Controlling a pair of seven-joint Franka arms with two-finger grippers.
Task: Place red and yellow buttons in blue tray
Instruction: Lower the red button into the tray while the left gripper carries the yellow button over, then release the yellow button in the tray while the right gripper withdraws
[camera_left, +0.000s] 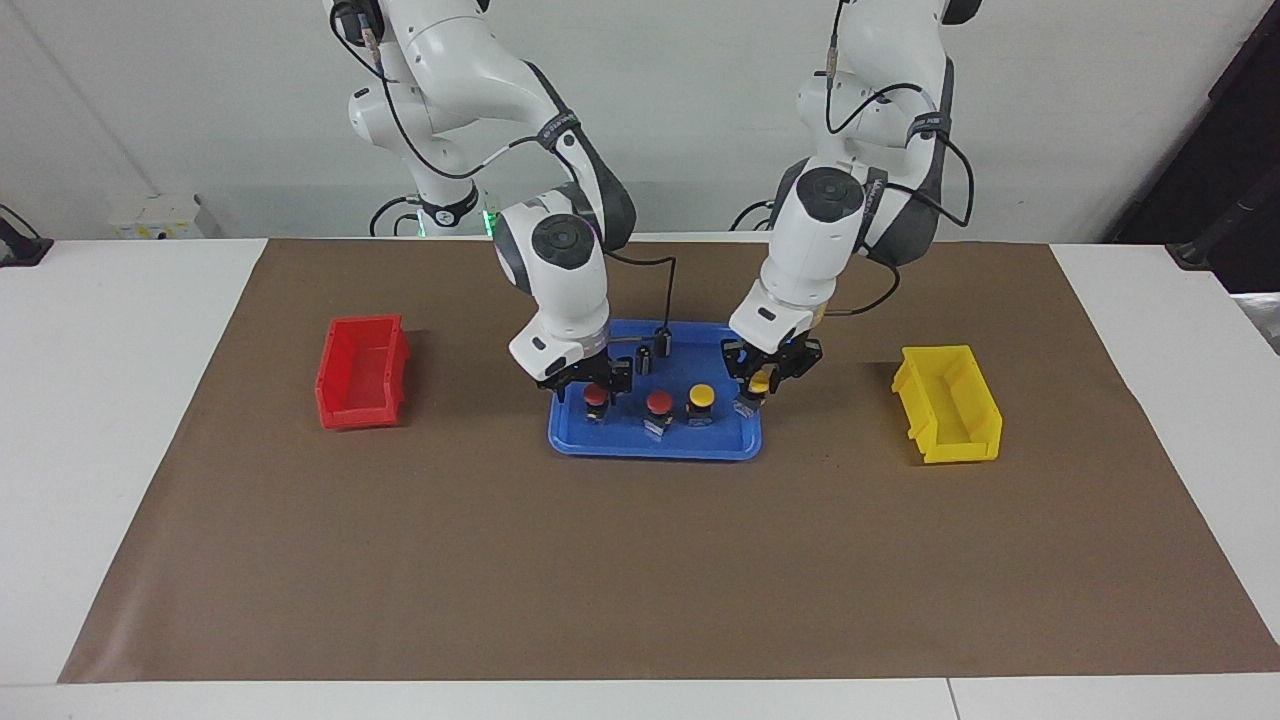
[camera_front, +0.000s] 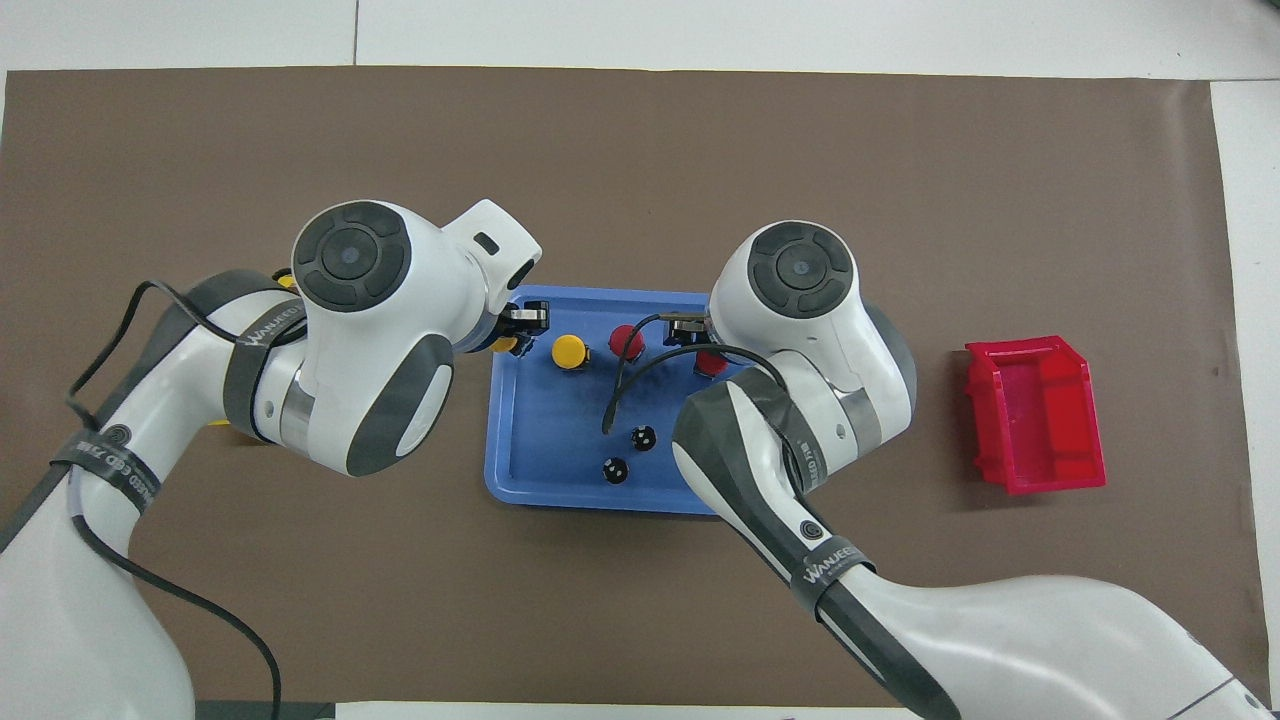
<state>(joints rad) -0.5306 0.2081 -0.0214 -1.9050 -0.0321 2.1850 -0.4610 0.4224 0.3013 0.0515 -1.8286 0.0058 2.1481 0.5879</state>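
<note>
The blue tray (camera_left: 655, 446) (camera_front: 540, 440) lies mid-table. One red button (camera_left: 658, 402) (camera_front: 627, 340) and one yellow button (camera_left: 701, 395) (camera_front: 568, 350) stand in it side by side. Another red button (camera_left: 596, 394) (camera_front: 710, 363) stands in the tray toward the right arm's end. My right gripper (camera_left: 593, 382) hangs open just over it, fingers to either side of the cap. My left gripper (camera_left: 762, 386) (camera_front: 515, 335) is shut on a second yellow button (camera_left: 763, 380) (camera_front: 506, 346), low over the tray's end toward the left arm.
Two dark capless cylinders (camera_left: 662, 342) (camera_front: 643, 437) stand in the tray, nearer the robots than the buttons. A red bin (camera_left: 362, 370) (camera_front: 1040, 415) sits toward the right arm's end and a yellow bin (camera_left: 950, 403) toward the left arm's end, both on the brown mat.
</note>
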